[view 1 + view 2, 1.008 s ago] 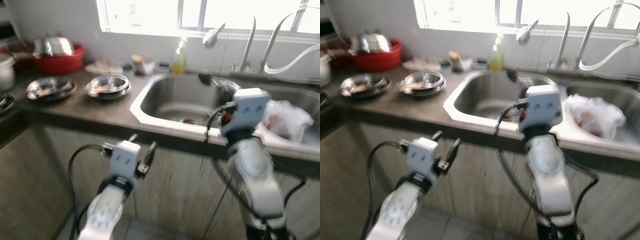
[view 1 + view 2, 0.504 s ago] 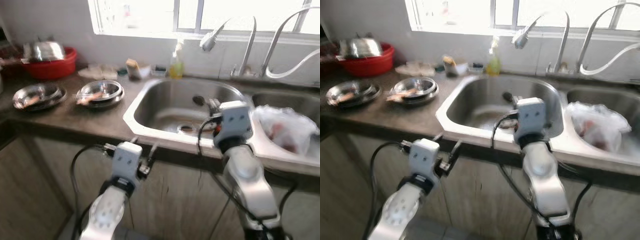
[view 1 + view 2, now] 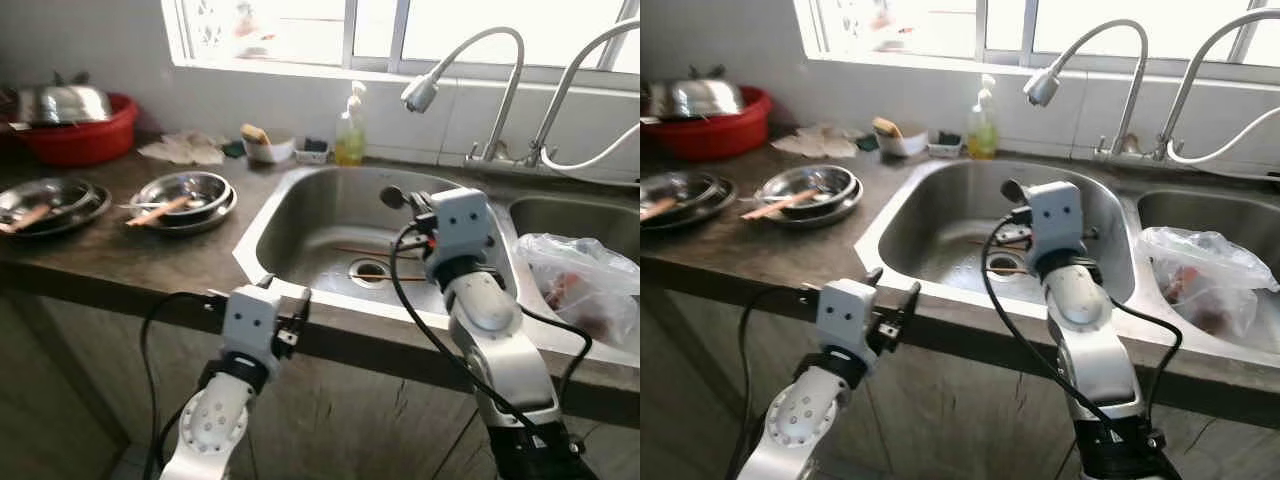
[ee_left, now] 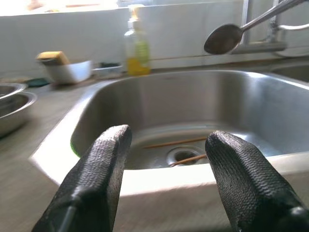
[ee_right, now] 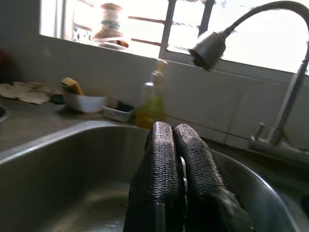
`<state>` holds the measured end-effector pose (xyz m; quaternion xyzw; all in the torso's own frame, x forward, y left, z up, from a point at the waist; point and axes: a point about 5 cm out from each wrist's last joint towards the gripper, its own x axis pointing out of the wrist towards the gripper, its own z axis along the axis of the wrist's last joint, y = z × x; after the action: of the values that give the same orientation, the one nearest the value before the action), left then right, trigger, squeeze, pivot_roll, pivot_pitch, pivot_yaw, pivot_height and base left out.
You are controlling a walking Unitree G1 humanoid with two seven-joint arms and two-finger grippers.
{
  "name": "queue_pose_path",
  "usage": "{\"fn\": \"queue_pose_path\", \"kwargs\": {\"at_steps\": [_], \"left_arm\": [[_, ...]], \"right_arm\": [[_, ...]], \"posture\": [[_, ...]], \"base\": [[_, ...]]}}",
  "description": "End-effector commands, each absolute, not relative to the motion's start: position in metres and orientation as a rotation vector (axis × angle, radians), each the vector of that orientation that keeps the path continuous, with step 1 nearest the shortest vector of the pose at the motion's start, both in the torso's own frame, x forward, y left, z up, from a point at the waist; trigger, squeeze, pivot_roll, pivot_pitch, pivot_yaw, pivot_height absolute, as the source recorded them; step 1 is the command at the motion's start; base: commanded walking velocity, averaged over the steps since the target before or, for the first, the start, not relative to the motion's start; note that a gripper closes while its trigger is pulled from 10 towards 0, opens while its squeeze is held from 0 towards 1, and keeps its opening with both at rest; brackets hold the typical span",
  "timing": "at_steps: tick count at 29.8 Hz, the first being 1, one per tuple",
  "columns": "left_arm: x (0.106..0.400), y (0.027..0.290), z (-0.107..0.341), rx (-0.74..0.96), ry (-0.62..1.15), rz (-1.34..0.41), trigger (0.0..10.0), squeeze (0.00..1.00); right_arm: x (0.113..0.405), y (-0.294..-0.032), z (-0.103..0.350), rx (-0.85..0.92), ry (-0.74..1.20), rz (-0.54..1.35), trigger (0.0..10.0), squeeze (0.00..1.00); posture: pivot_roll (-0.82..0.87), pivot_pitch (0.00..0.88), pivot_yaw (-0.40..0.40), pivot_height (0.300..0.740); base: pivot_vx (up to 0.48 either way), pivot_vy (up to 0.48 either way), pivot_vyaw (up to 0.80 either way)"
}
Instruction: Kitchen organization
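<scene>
A steel sink (image 3: 300, 215) lies ahead, with two wooden chopsticks (image 3: 372, 252) beside its drain. My right gripper (image 3: 418, 205) hovers over the basin's front right part, shut on the handle of a metal spoon (image 3: 392, 197). The spoon's bowl (image 4: 224, 39) points toward the back wall. In the right wrist view the black fingers (image 5: 161, 169) press together on a thin strip of metal. My left gripper (image 3: 285, 292) stands open, low in front of the counter edge and level with the sink rim, with nothing between its fingers (image 4: 104, 164).
On the counter to the left are a steel bowl with a utensil (image 3: 183, 195), stacked plates (image 3: 45, 200) and a red basin (image 3: 75, 135). A soap bottle (image 3: 350, 135) and a white sponge dish (image 3: 262, 148) stand behind the sink. A faucet head (image 3: 420, 92) hangs above. A plastic bag (image 3: 580, 290) fills the right basin.
The whole view has shifted and sharpened as the camera drew closer to the sink. The right gripper keeps its hold on the spoon over the basin; the left stays open.
</scene>
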<state>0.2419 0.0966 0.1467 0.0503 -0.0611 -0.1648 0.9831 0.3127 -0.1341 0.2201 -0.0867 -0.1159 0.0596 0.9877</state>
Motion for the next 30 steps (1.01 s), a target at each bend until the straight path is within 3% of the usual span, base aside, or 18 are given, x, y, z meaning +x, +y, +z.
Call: {"fn": "queue_pose_path", "kwargs": {"at_steps": [1, 10, 30], "left_arm": [[0.241, 0.092, 0.149, 0.054, -0.123, -0.335, 10.0, 0.00], [0.239, 0.092, 0.146, 0.106, -0.123, -0.366, 10.0, 0.00], [0.224, 0.086, 0.140, 0.085, -0.088, -0.374, 10.0, 0.00]], "right_arm": [[0.318, -0.144, 0.216, -0.192, -0.177, 0.104, 10.0, 0.00], [0.327, -0.139, 0.212, -0.203, -0.116, 0.119, 10.0, 0.00], [0.362, -0.146, 0.181, -0.282, 0.137, 0.121, 10.0, 0.00]], "posture": [[0.03, 0.000, -0.052, 0.740], [0.03, 0.000, -0.054, 0.740], [0.04, 0.032, -0.079, 0.740]], "base": [[0.307, 0.000, 0.00], [0.298, 0.000, 0.00], [0.000, 0.000, 0.00]]}}
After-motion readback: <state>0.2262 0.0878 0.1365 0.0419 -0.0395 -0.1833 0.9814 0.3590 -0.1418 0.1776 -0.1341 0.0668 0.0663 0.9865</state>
